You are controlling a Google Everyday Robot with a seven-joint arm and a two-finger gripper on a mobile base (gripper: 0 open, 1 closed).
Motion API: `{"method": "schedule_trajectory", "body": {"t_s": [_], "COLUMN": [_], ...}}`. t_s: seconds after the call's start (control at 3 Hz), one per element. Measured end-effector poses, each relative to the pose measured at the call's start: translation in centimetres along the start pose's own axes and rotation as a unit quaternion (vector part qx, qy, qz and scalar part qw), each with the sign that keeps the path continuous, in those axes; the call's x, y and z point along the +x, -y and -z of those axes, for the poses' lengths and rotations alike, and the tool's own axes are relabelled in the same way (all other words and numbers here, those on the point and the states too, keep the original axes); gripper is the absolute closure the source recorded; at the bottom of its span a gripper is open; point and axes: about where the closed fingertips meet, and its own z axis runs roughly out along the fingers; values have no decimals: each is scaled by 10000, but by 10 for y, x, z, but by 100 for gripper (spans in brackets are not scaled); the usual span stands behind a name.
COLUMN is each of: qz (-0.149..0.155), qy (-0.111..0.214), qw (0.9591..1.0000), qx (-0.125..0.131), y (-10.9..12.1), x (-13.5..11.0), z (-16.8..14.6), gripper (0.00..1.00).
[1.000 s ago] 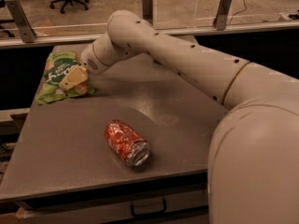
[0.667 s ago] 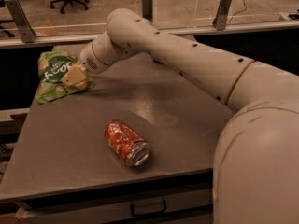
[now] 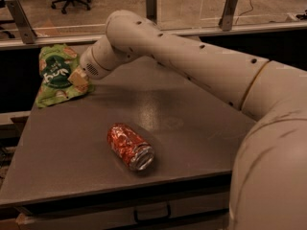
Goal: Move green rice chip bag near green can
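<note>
The green rice chip bag (image 3: 56, 73) is a light-green pouch with a dark green logo at the table's far left corner. Its top is tilted up and its lower edge rests on the table. My gripper (image 3: 76, 75) is at the end of the long beige arm, right against the bag's right side, and is shut on it. The arm's wrist (image 3: 98, 61) hides most of the gripper. The green can is out of view.
A dented red-orange can (image 3: 130, 146) with a silver end lies on its side in the middle front of the grey table (image 3: 201, 128). My arm crosses the table's right half. A rail with posts (image 3: 151, 6) runs behind the table.
The bag has shifted slightly and stands more upright against my gripper. The gripper has stayed at the bag's right side. The red-orange can has not moved.
</note>
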Motion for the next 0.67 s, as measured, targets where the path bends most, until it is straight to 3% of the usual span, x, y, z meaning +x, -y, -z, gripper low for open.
{"method": "schedule_trajectory", "body": {"t_s": [0.33, 0.67], "qz": [122, 291], "qy": [-186, -378], "qw": [9996, 9982], "qx": [152, 364], "y": [-3, 0], "x": [9, 19], "z": [11, 43], "gripper": [100, 100]}}
